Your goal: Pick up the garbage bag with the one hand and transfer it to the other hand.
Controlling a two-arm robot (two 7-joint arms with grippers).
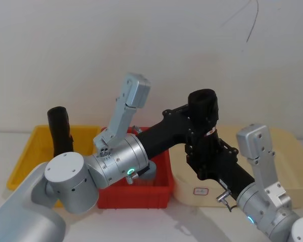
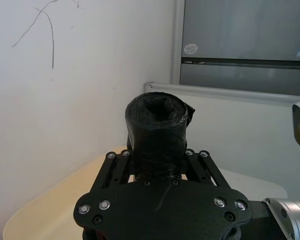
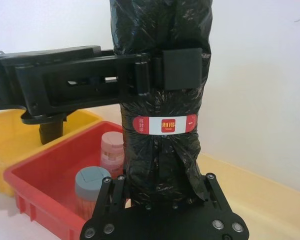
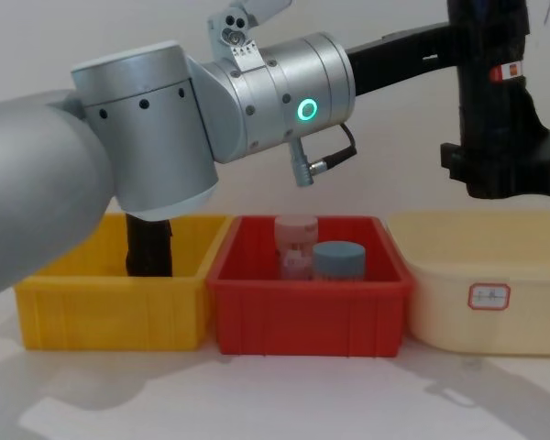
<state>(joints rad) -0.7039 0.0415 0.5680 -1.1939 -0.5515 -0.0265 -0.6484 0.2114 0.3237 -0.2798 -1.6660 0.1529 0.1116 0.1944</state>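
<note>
Bins line the table in a row of three: a yellow bin point(image 4: 110, 316) on the left, a red bin point(image 4: 307, 316) in the middle and a cream tub point(image 4: 481, 302) on the right. The garbage bag point(image 1: 202, 103) is held upright in the air above the cream tub, clear of its rim, with the white wall behind it. The left gripper point(image 3: 162, 67) reaches across from the red bin's side and pinches the roll just above its red-and-white label point(image 3: 165, 124). The right gripper point(image 1: 206, 142) has the roll's lower end between its fingers, and they appear pressed against it. In the chest view the left arm's thick silver barrel hangs over the yellow bin and hides part of it. There are two black rolls: the second roll point(image 1: 59, 131) stands in the yellow bin. Two jars stand in the red bin, a pink jar point(image 4: 295, 240) and a blue-lidded jar point(image 4: 338, 259), touching or nearly so.
</note>
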